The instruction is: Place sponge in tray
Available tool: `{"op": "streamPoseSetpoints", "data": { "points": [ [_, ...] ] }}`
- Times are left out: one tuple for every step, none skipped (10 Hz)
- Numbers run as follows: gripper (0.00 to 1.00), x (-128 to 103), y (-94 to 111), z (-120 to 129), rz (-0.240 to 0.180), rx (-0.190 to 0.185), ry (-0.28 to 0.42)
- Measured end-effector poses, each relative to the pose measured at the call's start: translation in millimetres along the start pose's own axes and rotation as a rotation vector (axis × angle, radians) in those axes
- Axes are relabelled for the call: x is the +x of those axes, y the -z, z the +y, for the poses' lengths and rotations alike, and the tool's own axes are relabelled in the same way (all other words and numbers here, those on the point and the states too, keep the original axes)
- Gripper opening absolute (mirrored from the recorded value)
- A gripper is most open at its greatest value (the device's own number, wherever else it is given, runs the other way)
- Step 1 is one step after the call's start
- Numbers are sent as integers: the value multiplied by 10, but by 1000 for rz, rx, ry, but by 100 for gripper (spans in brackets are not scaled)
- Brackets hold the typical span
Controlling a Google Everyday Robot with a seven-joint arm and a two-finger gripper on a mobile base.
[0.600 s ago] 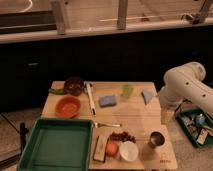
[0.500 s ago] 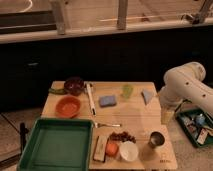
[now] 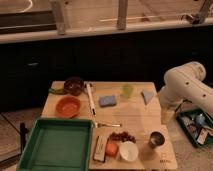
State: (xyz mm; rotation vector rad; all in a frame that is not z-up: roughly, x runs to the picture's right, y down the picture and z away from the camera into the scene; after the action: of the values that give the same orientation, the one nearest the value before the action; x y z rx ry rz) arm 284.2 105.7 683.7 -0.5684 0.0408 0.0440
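Your gripper (image 3: 167,116) hangs at the right edge of the wooden table (image 3: 137,119), below the white arm (image 3: 186,86). Its jaws are spread wide and hold nothing. Just left of it and a little farther back lies a blue-grey triangular piece (image 3: 148,96), and nearer the front edge stands a metal cup (image 3: 156,140). Right of the arm you have a green bin (image 3: 196,131) of small items.

The sponge (image 3: 107,100) lies flat near the middle of the table, well apart from the gripper, between a long white utensil (image 3: 90,98) and a pale green cup (image 3: 128,91). The tray (image 3: 57,149) sits at the front left corner with nothing in it, and an orange bowl (image 3: 67,106) rests just behind it. A white bowl (image 3: 128,150) stands to the tray's right.
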Motion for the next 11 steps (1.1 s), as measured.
{"op": "streamPoseSetpoints", "data": {
  "points": [
    [80,2,0,2,0,0,0],
    [80,0,-1,1,0,0,0],
    [80,0,0,0,0,0,0],
    [80,1,0,1,0,0,0],
    [80,0,-1,1,0,0,0],
    [80,0,0,0,0,0,0],
    [80,0,-1,1,0,0,0],
    [80,0,-1,1,0,0,0],
    [80,-2,-8,5,2,-1,3],
    [80,-62,-31,-13,7,0,20],
    [80,-218,-58,-29,5,-1,39]
  ]
}}
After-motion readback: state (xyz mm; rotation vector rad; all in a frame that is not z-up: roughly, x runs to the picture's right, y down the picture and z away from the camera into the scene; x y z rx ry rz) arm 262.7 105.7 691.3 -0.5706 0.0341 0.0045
